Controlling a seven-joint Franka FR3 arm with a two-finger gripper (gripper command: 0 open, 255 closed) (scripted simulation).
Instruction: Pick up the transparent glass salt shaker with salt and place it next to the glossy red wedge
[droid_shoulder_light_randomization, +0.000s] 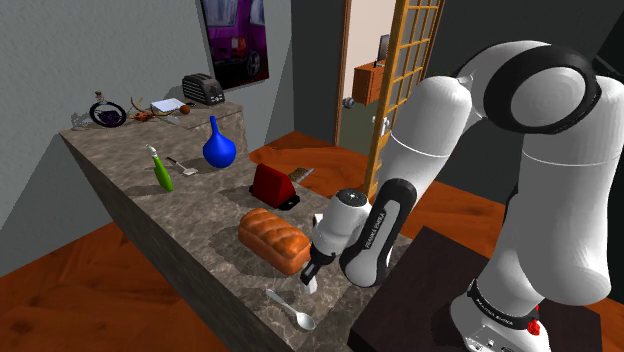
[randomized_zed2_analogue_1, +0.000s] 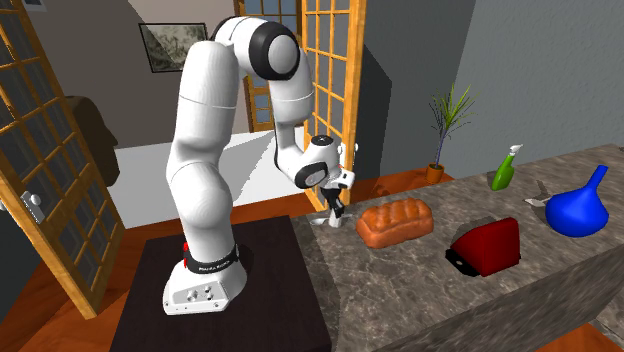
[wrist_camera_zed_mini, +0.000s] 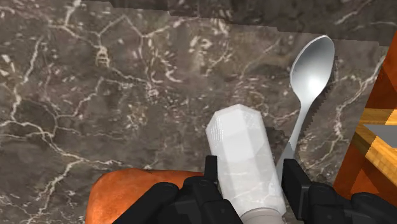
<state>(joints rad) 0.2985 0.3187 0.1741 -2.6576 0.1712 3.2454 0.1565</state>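
Wrist view | pincer pinching salt shaker | shaker sits inside pincer, beside spoon

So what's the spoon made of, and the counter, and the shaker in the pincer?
The spoon looks like metal: silvery grey, smooth, softly shiny. The counter looks like polished stone, maybe marble: dark brown with pale veins. The shaker is whitish and faceted; glass or plastic, I can't tell.
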